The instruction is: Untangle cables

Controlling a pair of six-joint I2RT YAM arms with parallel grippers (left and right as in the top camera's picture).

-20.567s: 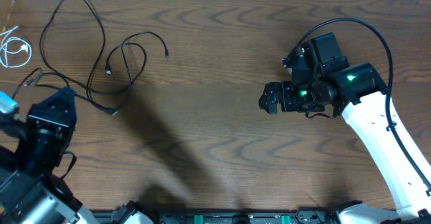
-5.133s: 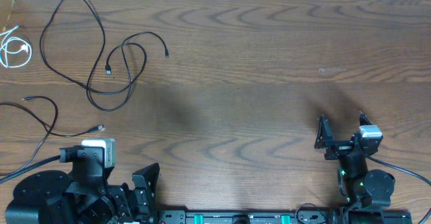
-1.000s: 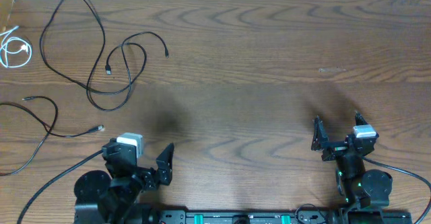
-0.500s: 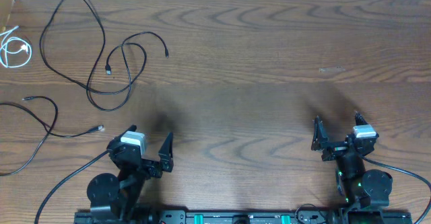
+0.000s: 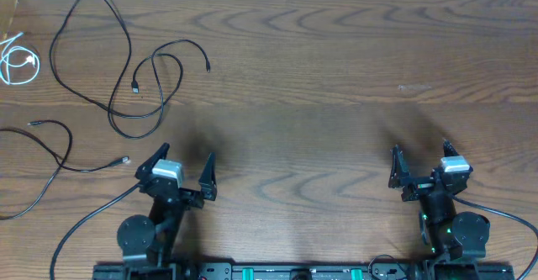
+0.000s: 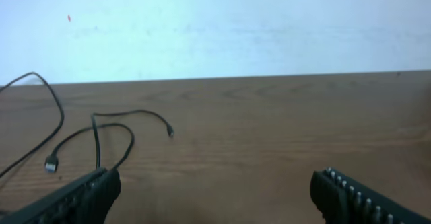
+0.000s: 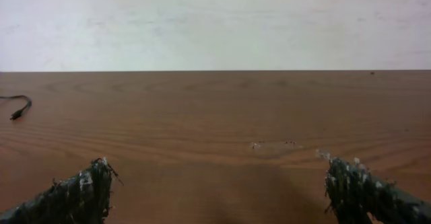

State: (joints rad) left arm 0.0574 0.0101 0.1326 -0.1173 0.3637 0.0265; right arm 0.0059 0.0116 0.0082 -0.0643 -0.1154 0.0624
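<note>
Looking down on the wooden counter (image 5: 319,87), both arms sit folded along the 6 o'clock edge. The left gripper (image 5: 187,155) is at about 7 o'clock and the right gripper (image 5: 420,150) at about 5 o'clock. Each has its fingers spread wide and released, with only bare wood between them.

All the cables lie at the counter's 10 o'clock end, well apart from the right gripper. One long black cable (image 5: 51,60) sprawls in a big open loop near the far edge. It then curls into smaller loops that cross over each other, with both plug ends (image 5: 208,67) pointing toward 6 o'clock. The second black cable (image 5: 67,139) lies apart at 9 o'clock, nearer the left arm, and trails off the left edge. The white cable (image 5: 17,61) is a small coil at the left edge, touching neither black one.

From the left wrist, the first cable's small loops show ahead toward 10 o'clock. From the right wrist, just one black plug tip shows at the far left.
</note>
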